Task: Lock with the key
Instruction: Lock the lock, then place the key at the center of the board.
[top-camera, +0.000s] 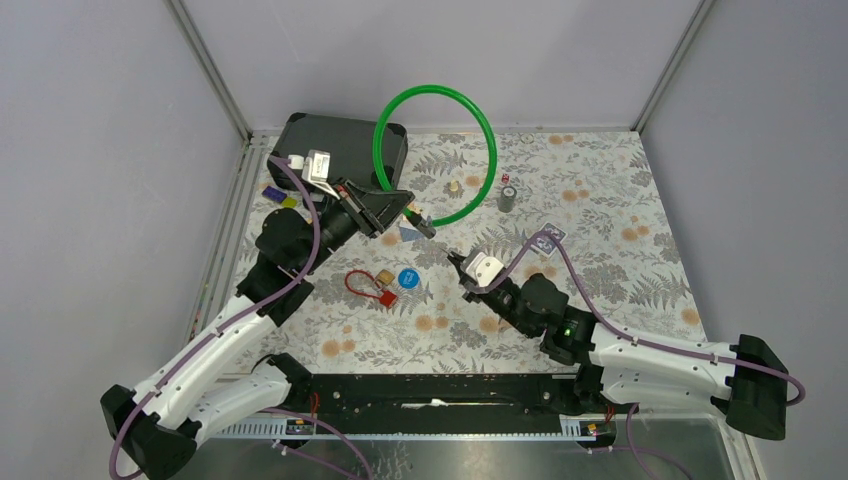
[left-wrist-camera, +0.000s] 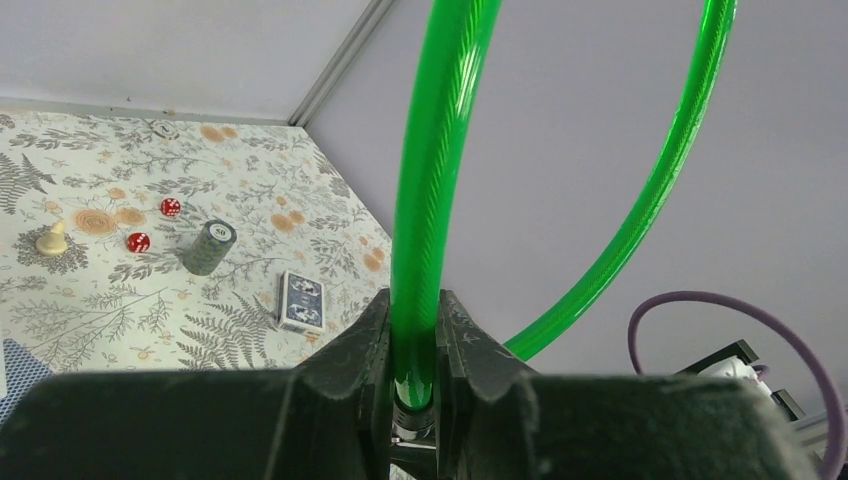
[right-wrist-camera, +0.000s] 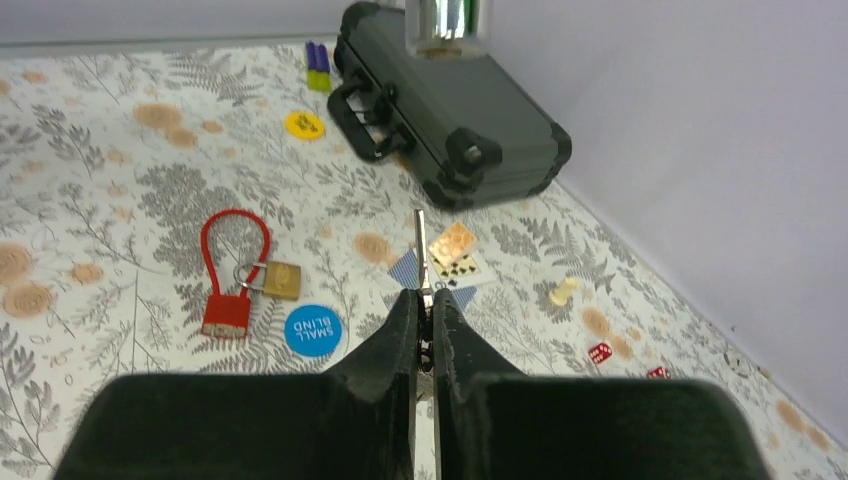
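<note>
My left gripper (top-camera: 400, 207) is shut on a green cable lock (top-camera: 440, 92) near its end and holds it up, so the loop arches above the table's back. In the left wrist view the fingers (left-wrist-camera: 372, 330) clamp the green cable (left-wrist-camera: 432, 170) just above its metal collar. My right gripper (top-camera: 458, 266) is shut on a small silver key (right-wrist-camera: 420, 245), whose blade sticks out past the fingertips and points toward the left gripper. The two grippers are a short gap apart. A shiny metal cylinder (right-wrist-camera: 448, 18) shows at the top edge of the right wrist view.
A red cable lock (top-camera: 368, 286) with a brass padlock (right-wrist-camera: 280, 280) and a blue chip (top-camera: 407, 278) lie between the arms. A black case (top-camera: 340, 142) stands at the back left. Playing cards (right-wrist-camera: 455, 250), a pawn (left-wrist-camera: 52, 240), dice (left-wrist-camera: 170, 207), a chip stack (top-camera: 507, 197) and a card deck (top-camera: 553, 233) lie around.
</note>
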